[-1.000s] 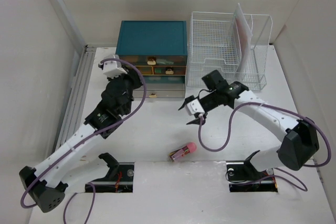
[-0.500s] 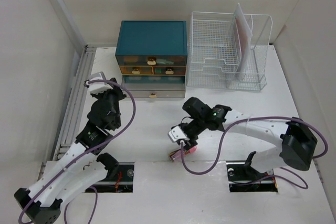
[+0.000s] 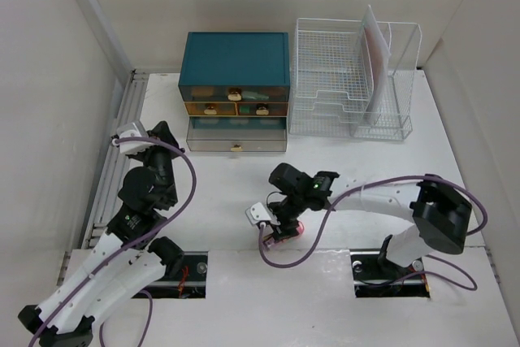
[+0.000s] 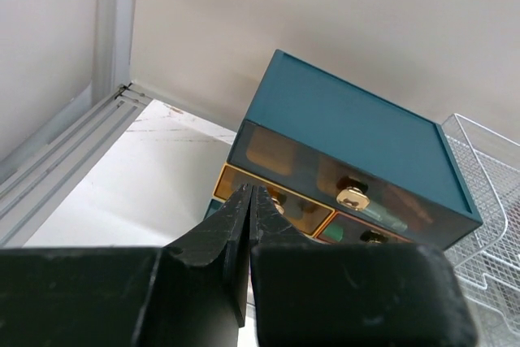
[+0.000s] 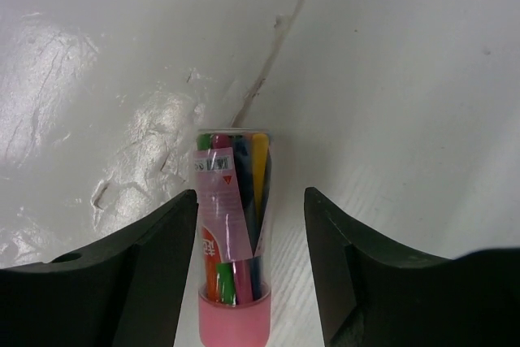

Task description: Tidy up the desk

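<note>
The desk (image 3: 357, 176) is a wide white tabletop. A clear tube of coloured markers with a pink cap (image 3: 288, 231) lies on it near the front middle. My right gripper (image 3: 276, 228) is low over the tube and open. In the right wrist view the tube (image 5: 231, 233) lies between the two fingers of the gripper (image 5: 250, 194), with a gap on each side. My left gripper (image 3: 164, 132) is at the left of the desk, shut and empty. In the left wrist view its fingertips (image 4: 249, 194) are pressed together and point at the drawer box.
A teal drawer box (image 3: 236, 58) stands at the back middle, with gold-knobbed drawers (image 4: 351, 197). A white wire rack (image 3: 349, 79) holding a white sheet stands to its right. An aluminium rail (image 3: 118, 152) runs along the left edge.
My left arm drew back from the drawer box to the near left. My right arm swung down and left to the marker tube and now straddles it.
</note>
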